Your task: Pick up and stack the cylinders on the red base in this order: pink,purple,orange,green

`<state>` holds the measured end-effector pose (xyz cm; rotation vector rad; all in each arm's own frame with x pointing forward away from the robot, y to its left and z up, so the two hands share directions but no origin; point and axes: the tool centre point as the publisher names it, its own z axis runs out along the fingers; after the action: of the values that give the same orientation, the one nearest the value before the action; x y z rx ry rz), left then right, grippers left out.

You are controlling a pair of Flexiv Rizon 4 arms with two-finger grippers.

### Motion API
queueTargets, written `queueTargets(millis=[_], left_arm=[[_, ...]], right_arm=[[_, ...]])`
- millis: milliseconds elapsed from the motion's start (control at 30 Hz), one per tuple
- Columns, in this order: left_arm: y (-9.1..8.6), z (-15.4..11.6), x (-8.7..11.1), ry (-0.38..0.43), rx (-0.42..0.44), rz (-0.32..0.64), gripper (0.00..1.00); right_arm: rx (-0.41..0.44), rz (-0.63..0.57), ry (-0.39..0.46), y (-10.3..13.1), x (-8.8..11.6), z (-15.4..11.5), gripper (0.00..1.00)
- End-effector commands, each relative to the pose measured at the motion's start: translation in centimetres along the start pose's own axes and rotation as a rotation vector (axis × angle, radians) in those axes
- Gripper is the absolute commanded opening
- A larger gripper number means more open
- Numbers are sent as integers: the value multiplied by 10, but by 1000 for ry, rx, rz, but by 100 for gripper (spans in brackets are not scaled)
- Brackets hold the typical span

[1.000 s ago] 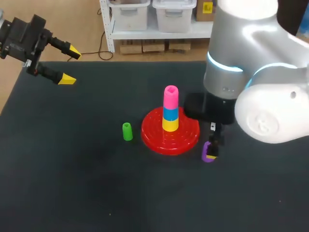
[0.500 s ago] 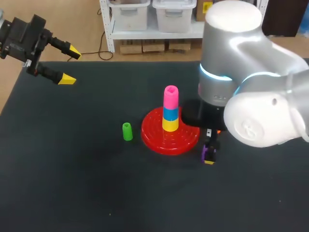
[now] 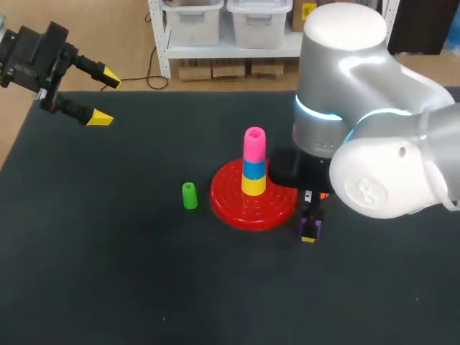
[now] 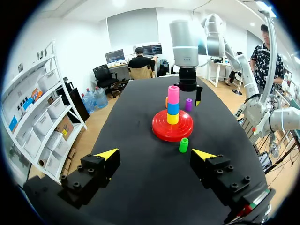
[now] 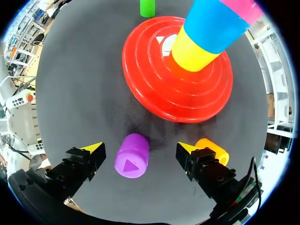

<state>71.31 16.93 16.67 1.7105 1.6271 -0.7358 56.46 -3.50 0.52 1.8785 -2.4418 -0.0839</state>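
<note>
The purple cylinder (image 5: 132,155) stands upright on the dark surface (image 3: 108,251), just beside the rim of the red base (image 5: 154,79). It sits between the two fingers of the right claw (image 5: 139,149). The claw is released: a strip of bare surface shows between the cylinder and each yellow tip, so neither finger touches it.

The orange cylinder (image 5: 213,149) lies near the same side of the base. It is partly hidden behind one finger of the right claw.

On the middle of the base rises a stack of three cylinders: yellow (image 5: 192,54) lowest, blue (image 5: 213,26) on it, pink (image 3: 254,144) on top.

The green cylinder (image 3: 189,195) stands upright on the surface just beside the base, on the side away from the purple one.

The right arm (image 3: 359,122) comes down over the surface by the base.

The left claw (image 3: 106,97) hangs over the far left corner of the surface, well apart from everything. Its fingers are spread wide with nothing between them.
</note>
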Motion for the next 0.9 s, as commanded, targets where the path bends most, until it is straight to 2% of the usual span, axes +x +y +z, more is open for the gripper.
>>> queueTargets(millis=[33, 633, 767, 900], left_arm=[[0, 0, 1, 0, 1, 1, 100], [0, 0, 1, 0, 1, 1, 100], [0, 0, 1, 0, 1, 1, 100], [0, 0, 1, 0, 1, 1, 100]], right_arm=[[1, 3, 0, 0, 0, 2, 0], [-22, 4, 1, 5, 0, 4, 0], [-7, -9, -4, 2, 1, -3, 0], [22, -35, -35, 0, 2, -29, 0]])
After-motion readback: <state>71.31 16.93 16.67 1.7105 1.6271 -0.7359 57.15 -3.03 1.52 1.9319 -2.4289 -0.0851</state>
